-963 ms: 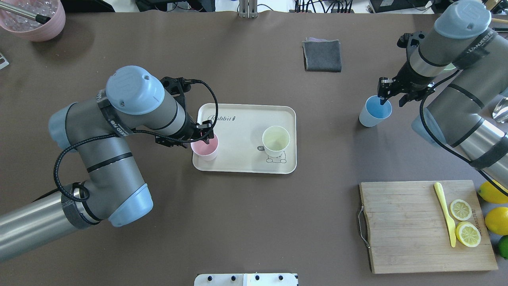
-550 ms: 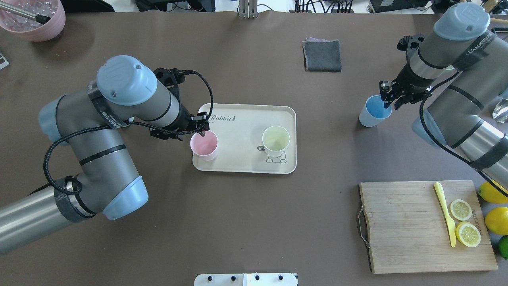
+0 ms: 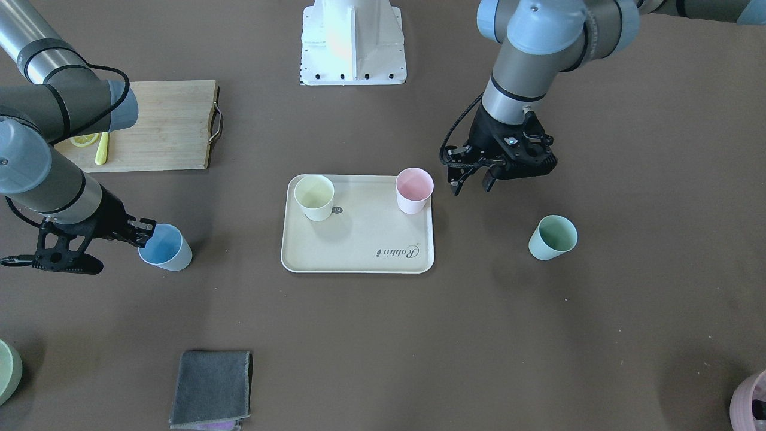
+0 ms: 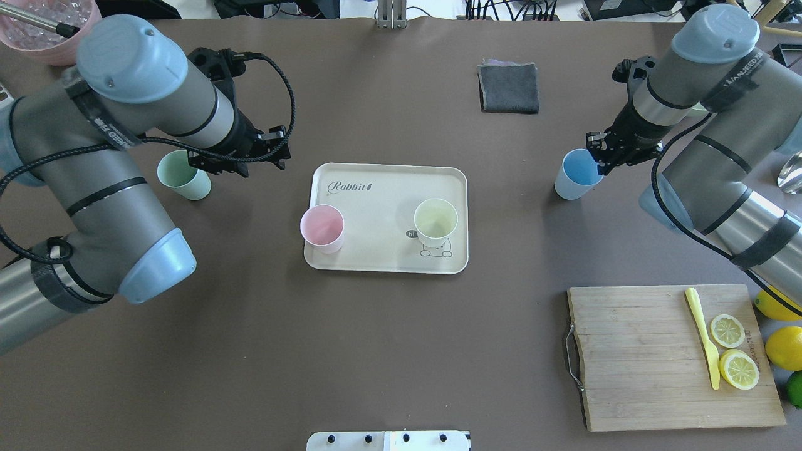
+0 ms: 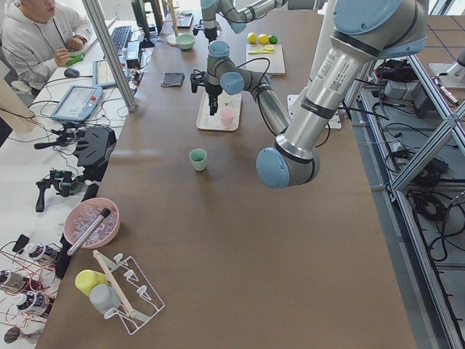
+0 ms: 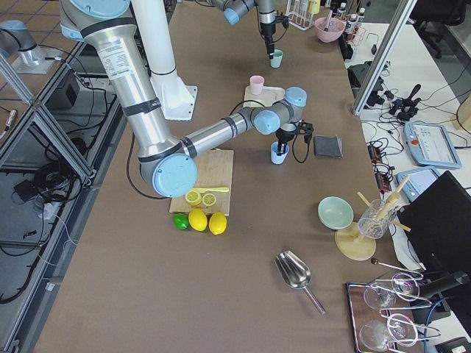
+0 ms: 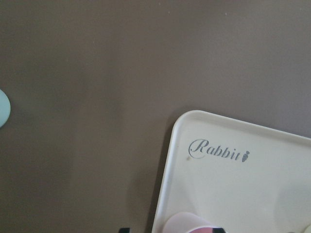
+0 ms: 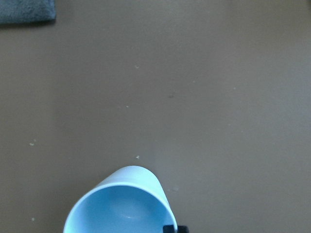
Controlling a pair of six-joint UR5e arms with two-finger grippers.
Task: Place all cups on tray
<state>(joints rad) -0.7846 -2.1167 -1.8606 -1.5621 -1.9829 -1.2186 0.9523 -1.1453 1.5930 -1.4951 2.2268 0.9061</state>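
Observation:
The cream tray [image 4: 388, 181] lies mid-table. The pink cup [image 4: 322, 228] and the pale yellow cup [image 4: 435, 220] stand upright on it. The mint green cup [image 4: 183, 175] stands on the table left of the tray, partly under my left arm. My left gripper [image 4: 279, 150] is open and empty, raised beside the tray's far left corner. My right gripper [image 4: 598, 164] is shut on the right rim of the light blue cup [image 4: 578, 174], right of the tray. The front-facing view shows that cup [image 3: 164, 246] tilted. Two fingertips show at its rim.
A bamboo cutting board [image 4: 639, 357] with a yellow knife and lemon slices lies at the front right, with lemons [image 4: 780, 326] beside it. A grey cloth [image 4: 509, 86] lies at the back. A pink pot [image 4: 31, 37] stands at the back left.
My left gripper has let go of the pink cup and drawn back up and to the left, uncovering the mint green cup. The blue cup has shifted a little left in my right gripper.

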